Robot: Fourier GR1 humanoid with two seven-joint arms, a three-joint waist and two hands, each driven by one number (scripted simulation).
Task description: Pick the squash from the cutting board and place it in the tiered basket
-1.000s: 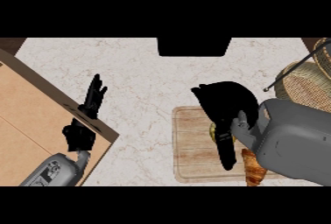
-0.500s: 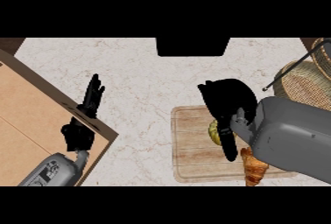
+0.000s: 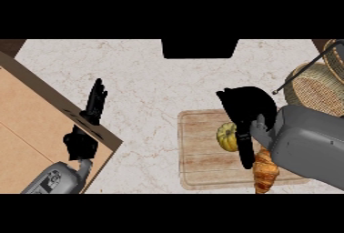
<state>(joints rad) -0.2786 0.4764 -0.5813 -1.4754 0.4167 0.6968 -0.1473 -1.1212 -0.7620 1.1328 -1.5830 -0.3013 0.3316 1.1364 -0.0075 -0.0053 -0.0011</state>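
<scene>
Item one, my right hand (image 3: 247, 107): black, entering from the lower right on its grey forearm (image 3: 310, 144), positioned over the cutting board (image 3: 201, 154). The palm sits above the far end of the board. One dark digit runs down along the right side of the squash (image 3: 227, 135), touching or just beside it. I cannot tell from the head view whether the fingers are curled round the squash or only laid against it.

Item two, squash: yellow-orange, small, rounded, lying on the cutting board near its right half, partly covered by my right hand.

Item three, cutting board: pale wood, rectangular, flat on the marbled surface (image 3: 148, 73), right of centre.

Item four, croissant (image 3: 266, 169): golden brown, on the near right part of the board, below the squash and partly under my right forearm.

Item five, tiered basket (image 3: 321, 86): woven, with a dark wire frame, at the far right edge, well apart from the squash. Only part of it is in view.

Item six, my left hand (image 3: 93, 105): black, at the left of the view, fingers straight and held together, pointing away from me, resting above the edge of a tan wooden panel (image 3: 33, 123). It holds nothing.

Item seven, dark rectangular object (image 3: 199, 48): at the far edge of the surface, centre top.
</scene>
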